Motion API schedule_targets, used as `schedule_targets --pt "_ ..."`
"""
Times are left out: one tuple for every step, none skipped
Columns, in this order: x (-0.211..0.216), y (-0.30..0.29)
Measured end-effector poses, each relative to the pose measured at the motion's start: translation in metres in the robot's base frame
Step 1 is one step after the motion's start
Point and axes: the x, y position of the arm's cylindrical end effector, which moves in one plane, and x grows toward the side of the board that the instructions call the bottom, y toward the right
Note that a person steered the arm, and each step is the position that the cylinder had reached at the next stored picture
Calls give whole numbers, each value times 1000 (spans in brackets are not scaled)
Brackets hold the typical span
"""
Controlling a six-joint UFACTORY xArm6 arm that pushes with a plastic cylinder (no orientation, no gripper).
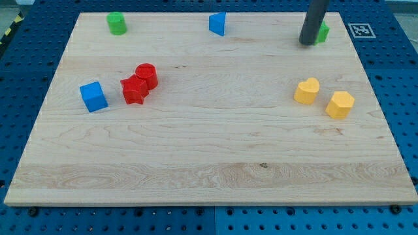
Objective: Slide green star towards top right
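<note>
In the upper right of the frame, the green star (322, 32) sits near the table's (209, 156) top right corner, mostly hidden behind the rod. My tip (305, 43), a bare end effector with nothing to spread or pinch, rests just lower left of it, apparently touching. In my judgement, the star lies up-right of the tip, so a push that way suits.

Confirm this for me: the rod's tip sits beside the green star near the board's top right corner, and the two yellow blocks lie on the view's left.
One detail is wrong. The camera view shows the two yellow blocks on the view's right, not the left. The rest holds: my tip sits beside the green star, near the board's top right corner.
</note>
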Motion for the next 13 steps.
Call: schedule_targets --pt "4 16" --pt "27 67" --pt "3 38" --pt "-10 8" --pt "-17 8" --pt "-54 8" --pt "-51 4" --pt "-61 -36" --pt "-92 -32" --pt "-92 -27" --pt "-92 -15" --pt "-92 -3" --pt "-92 17"
